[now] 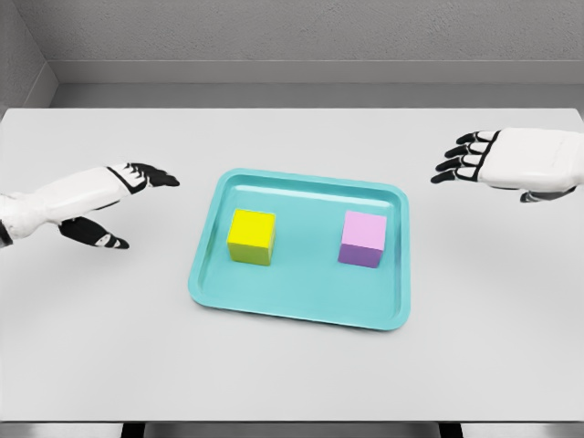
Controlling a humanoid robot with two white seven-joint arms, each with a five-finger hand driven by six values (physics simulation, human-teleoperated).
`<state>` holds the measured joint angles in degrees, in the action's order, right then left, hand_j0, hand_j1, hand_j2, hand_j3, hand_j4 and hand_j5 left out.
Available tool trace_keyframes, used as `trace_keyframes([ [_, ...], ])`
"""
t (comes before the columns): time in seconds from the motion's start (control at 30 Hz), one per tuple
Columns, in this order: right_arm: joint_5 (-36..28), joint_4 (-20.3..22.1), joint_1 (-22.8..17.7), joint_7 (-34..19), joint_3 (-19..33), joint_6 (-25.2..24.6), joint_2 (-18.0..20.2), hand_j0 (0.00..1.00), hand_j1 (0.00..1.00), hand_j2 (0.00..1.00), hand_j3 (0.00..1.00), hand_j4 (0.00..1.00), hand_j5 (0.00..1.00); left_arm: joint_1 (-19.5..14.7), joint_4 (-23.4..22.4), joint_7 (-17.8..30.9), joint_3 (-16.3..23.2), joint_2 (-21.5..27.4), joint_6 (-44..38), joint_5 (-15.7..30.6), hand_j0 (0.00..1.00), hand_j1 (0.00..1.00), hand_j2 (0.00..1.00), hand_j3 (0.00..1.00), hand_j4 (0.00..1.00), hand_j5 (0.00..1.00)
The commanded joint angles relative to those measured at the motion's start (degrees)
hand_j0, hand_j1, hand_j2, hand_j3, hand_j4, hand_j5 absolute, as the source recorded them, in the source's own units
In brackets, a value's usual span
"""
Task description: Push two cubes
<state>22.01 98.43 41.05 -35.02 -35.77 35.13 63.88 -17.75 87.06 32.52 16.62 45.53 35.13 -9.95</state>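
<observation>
A yellow cube (252,235) sits on the left half of a teal tray (301,310) at the table's middle. A pink-purple cube (363,239) stands on the tray's right half, a cube's width or more from the yellow one. My left hand (128,205) hovers left of the tray, open, fingers stretched toward it and thumb hanging below. My right hand (465,157) floats to the upper right of the tray, open, its black-tipped fingers pointing left. Neither hand touches the tray or a cube.
The tray lies on a white table (292,383) whose front edge runs along the bottom of the view. A grey wall stands behind the table's far edge.
</observation>
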Motion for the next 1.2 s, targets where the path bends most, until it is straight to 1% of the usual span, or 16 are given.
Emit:
trace_keyframes([
  [0.0,-0.21,0.01,0.0,0.02,0.0,-0.13,0.01,1.0,1.0,1.0,1.0,1.0,1.0,0.0,-0.14,2.48,1.92,-2.11,-0.13,-0.34,1.0,1.0,1.0,1.0,1.0,1.0],
  [0.1,-0.39,0.1,0.26,0.02,-0.08,-0.13,1.07,1.0,1.0,1.0,1.0,1.0,1.0,-5.79,-4.88,2.29,9.3,-2.2,-0.13,0.36,1.0,1.0,1.0,1.0,1.0,1.0],
  [0.13,-0.39,0.27,0.09,0.02,-0.26,-0.13,0.89,0.8,0.8,0.8,0.8,0.8,0.8,-9.04,-6.64,2.02,12.99,-2.2,-0.13,0.37,1.0,1.0,1.0,1.0,1.0,1.0],
  [0.17,-0.39,0.45,0.26,0.02,-0.7,-0.13,0.89,0.13,0.13,0.13,0.13,0.13,0.13,-13.79,-8.31,2.11,18.18,-2.29,-0.13,-0.07,1.0,1.0,1.0,1.0,1.0,1.0],
  [0.2,-0.39,0.45,0.18,0.02,-1.4,-0.13,1.07,0.0,0.0,0.0,0.0,0.0,0.0,-14.85,-8.23,2.48,19.68,-2.29,-0.13,-0.42,0.88,0.88,0.88,0.88,0.88,0.88],
  [0.23,-0.39,0.45,0.17,0.02,-4.03,-0.13,1.15,0.0,0.0,0.0,0.0,0.0,0.0,-15.55,-8.05,2.48,21.7,-2.38,-0.13,-2.88,0.6,0.6,0.6,0.6,0.6,0.6],
  [0.27,0.31,0.45,0.35,0.02,-7.11,-0.13,1.77,0.0,0.0,0.0,0.0,0.0,0.0,-18.54,-8.4,2.48,23.9,-2.82,-0.13,-8.06,0.42,0.42,0.42,0.42,0.42,0.42],
  [0.37,4.01,0.45,0.44,0.02,-11.07,-0.13,1.07,0.0,0.0,0.0,0.0,0.0,0.0,-21.88,-10.42,2.48,25.39,-3.08,-0.13,-9.21,0.42,0.42,0.42,0.42,0.42,0.42],
  [0.43,7.34,0.36,0.61,0.02,-13.27,-0.13,-2.01,0.0,0.0,0.0,0.0,0.0,0.0,-23.64,-11.04,2.48,25.48,-2.99,-0.13,-9.39,0.42,0.42,0.42,0.42,0.42,0.42],
  [0.5,8.31,0.36,3.78,0.02,-18.36,-0.13,-3.24,0.0,0.0,0.0,0.0,0.0,0.0,-23.73,-10.69,2.48,25.57,-3.87,-0.13,-9.39,0.41,0.41,0.41,0.41,0.41,0.41],
  [0.67,12.62,-0.25,6.15,0.02,-23.55,-0.13,-9.04,0.0,0.0,0.0,0.0,0.0,0.0,-23.82,-10.6,2.48,26.27,-5.1,-0.13,-9.48,0.23,0.23,0.23,0.23,0.23,0.23],
  [0.8,12.97,-0.34,7.29,0.02,-25.31,-0.13,-10.1,0.0,0.0,0.0,0.0,0.0,0.0,-23.82,-10.34,2.48,27.42,-5.98,-0.13,-9.48,0.16,0.16,0.16,0.16,0.16,0.16],
  [0.93,12.97,-2.62,7.56,0.02,-25.4,-0.13,-11.15,0.0,0.0,0.0,0.0,0.0,0.0,-24.35,-9.54,2.48,27.77,-6.77,-0.13,-9.57,0.15,0.15,0.15,0.15,0.15,0.15],
  [1.0,12.97,-5.61,8.44,0.02,-25.49,-0.13,-12.29,0.0,0.0,0.0,0.0,0.0,0.0,-25.05,-9.63,2.48,30.4,-7.12,-0.13,-9.65,0.15,0.15,0.15,0.15,0.15,0.15],
  [1.1,12.97,-9.3,9.93,0.02,-27.5,-0.13,-14.75,0.0,0.0,0.0,0.0,0.0,0.0,-25.23,-9.63,2.48,30.58,-7.12,-0.13,-10.44,0.15,0.15,0.15,0.15,0.15,0.15],
  [1.17,12.97,-9.66,10.19,0.02,-28.12,-0.13,-15.28,0.0,0.0,0.0,0.0,0.0,0.0,-25.23,-9.63,2.48,30.58,-7.56,-0.13,-11.06,0.15,0.15,0.15,0.15,0.15,0.15],
])
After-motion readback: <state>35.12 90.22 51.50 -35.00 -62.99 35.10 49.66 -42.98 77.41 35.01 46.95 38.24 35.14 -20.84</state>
